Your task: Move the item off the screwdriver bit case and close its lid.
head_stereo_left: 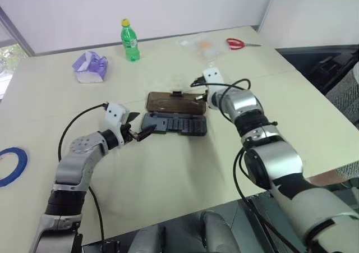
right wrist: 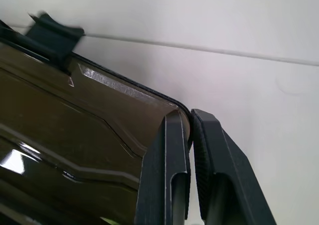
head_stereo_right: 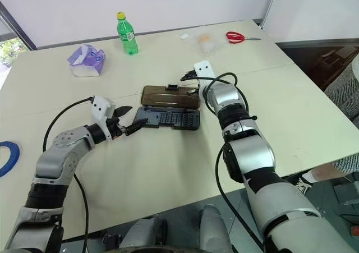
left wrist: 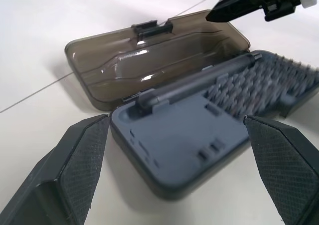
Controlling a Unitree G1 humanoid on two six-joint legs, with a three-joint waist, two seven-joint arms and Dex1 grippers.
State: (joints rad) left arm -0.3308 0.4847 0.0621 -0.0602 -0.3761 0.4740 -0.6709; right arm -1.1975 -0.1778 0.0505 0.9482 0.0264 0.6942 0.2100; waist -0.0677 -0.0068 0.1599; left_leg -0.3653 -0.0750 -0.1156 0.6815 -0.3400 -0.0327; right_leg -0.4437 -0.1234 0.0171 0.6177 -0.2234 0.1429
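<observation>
The screwdriver bit case [head_stereo_left: 175,124] lies open at the middle of the table, rows of bits showing in its dark grey base [left wrist: 189,135]. Its lid [head_stereo_left: 174,102], smoky brown with a black latch [left wrist: 152,28], lies flat behind the base. My right gripper [head_stereo_left: 203,99] is shut on the lid's right corner edge [right wrist: 179,108]. My left gripper [head_stereo_left: 143,124] stands open at the left end of the base, one finger on either side of that end and apart from it. The item, a blue tape ring [head_stereo_left: 24,162], lies flat on the table at the far left.
A green bottle [head_stereo_left: 129,40] stands at the back. A purple wrapper [head_stereo_left: 90,67] lies at the back left. Red scissors [head_stereo_left: 238,43] and a clear plastic bag [head_stereo_left: 203,44] lie at the back right. The table's front edge runs just below my arms.
</observation>
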